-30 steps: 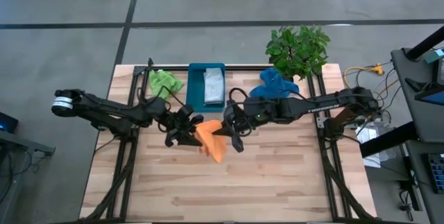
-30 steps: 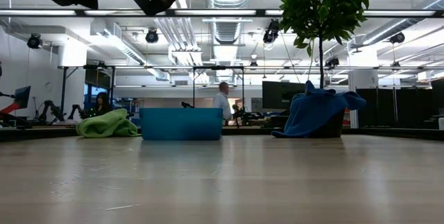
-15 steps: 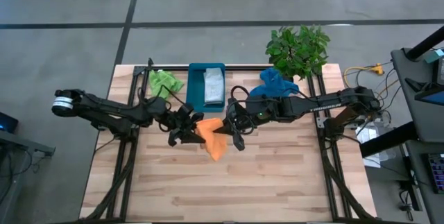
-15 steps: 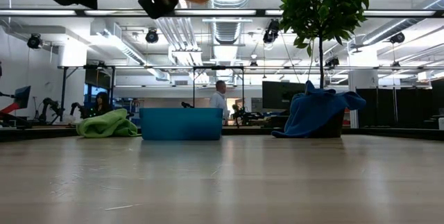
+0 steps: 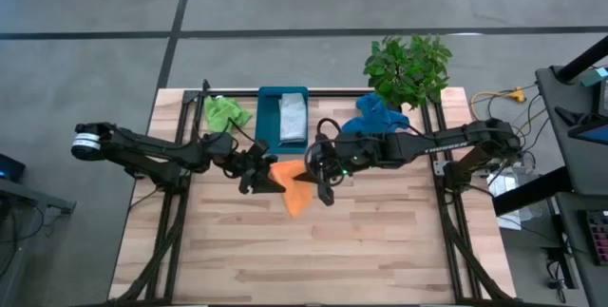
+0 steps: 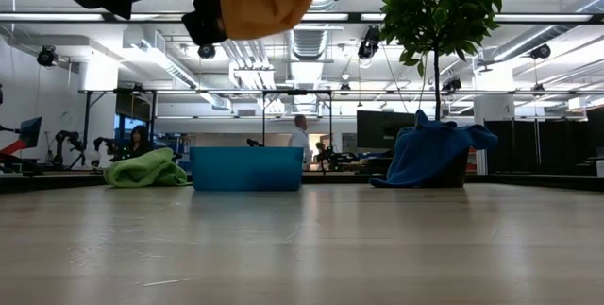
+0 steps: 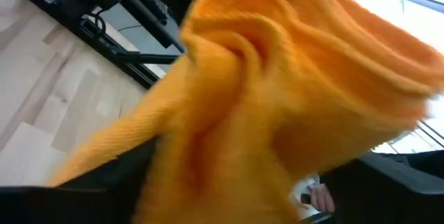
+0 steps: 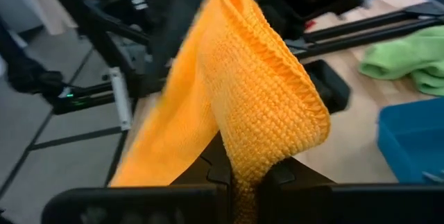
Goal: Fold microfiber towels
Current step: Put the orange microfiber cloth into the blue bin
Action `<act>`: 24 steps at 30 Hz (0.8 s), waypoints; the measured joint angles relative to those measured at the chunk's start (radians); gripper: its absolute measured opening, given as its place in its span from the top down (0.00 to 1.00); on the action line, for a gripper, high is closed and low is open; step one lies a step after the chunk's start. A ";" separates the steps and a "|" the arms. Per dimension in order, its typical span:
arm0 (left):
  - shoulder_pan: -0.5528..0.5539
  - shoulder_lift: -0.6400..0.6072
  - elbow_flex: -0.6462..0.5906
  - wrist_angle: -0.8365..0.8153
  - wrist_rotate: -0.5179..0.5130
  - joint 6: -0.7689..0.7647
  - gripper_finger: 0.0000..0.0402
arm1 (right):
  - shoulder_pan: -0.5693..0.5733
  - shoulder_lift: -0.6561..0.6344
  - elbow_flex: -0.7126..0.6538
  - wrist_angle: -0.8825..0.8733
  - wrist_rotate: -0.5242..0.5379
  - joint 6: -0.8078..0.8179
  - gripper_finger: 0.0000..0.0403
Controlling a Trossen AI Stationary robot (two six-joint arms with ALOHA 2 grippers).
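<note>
My right gripper [image 5: 317,178] had its fingers [image 8: 208,174] clenched on the orange towel [image 5: 294,186], which hung above the middle of the worktop [image 5: 380,240]. Of my left gripper [image 5: 258,176] I could not tell the fingers; the cloth filled its wrist view. I counted four towels: orange, green [image 5: 224,111], blue [image 5: 374,112], and grey [image 5: 292,118] in the one teal tray [image 5: 268,117].

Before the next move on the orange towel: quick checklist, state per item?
1. Right pincer clamped on orange towel: ok.
2. Left pincer open, beside the towel: ok; whether it touches the cloth: cannot tell.
3. Towel lifted off the table: ok.
4. Towel folded flat: not ok, hangs bunched.
5. Grey towel in teal tray: ok.
6. Green towel and blue towel apart at the far edge: ok.
</note>
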 joint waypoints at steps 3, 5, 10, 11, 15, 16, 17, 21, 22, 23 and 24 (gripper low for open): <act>0.000 0.000 0.000 0.000 0.000 0.001 0.06 | 0.000 0.000 0.000 -0.020 0.039 0.006 0.96; 0.000 0.000 0.000 0.000 0.001 0.001 0.02 | 0.000 0.000 0.000 -0.031 0.062 0.014 0.96; 0.000 0.000 0.000 0.000 0.003 0.004 0.04 | 0.000 0.000 0.000 -0.032 0.066 0.018 0.96; 0.000 0.003 0.000 0.000 0.003 0.017 0.04 | 0.000 0.000 0.000 -0.032 0.066 0.019 0.96; 0.000 0.014 0.000 0.000 -0.032 0.021 0.04 | 0.002 0.000 0.000 -0.032 0.066 0.019 0.96; 0.000 0.017 0.000 -0.001 -0.045 0.021 0.04 | 0.002 0.000 0.000 -0.032 0.066 0.019 0.96; 0.000 0.024 0.000 -0.003 -0.049 0.021 0.05 | 0.002 0.000 0.000 -0.031 0.066 0.019 0.96; 0.000 0.052 0.000 -0.006 -0.062 0.042 0.11 | 0.002 0.000 0.000 -0.031 0.066 0.019 0.96; 0.000 0.057 0.000 -0.006 -0.063 0.049 0.14 | 0.002 0.000 0.000 -0.031 0.066 0.019 0.96; 0.000 0.062 0.000 -0.004 -0.063 0.055 0.18 | 0.002 0.000 0.000 -0.031 0.066 0.019 0.96; 0.000 0.066 0.000 -0.004 -0.063 0.062 0.23 | 0.002 0.000 0.000 -0.031 0.066 0.019 0.96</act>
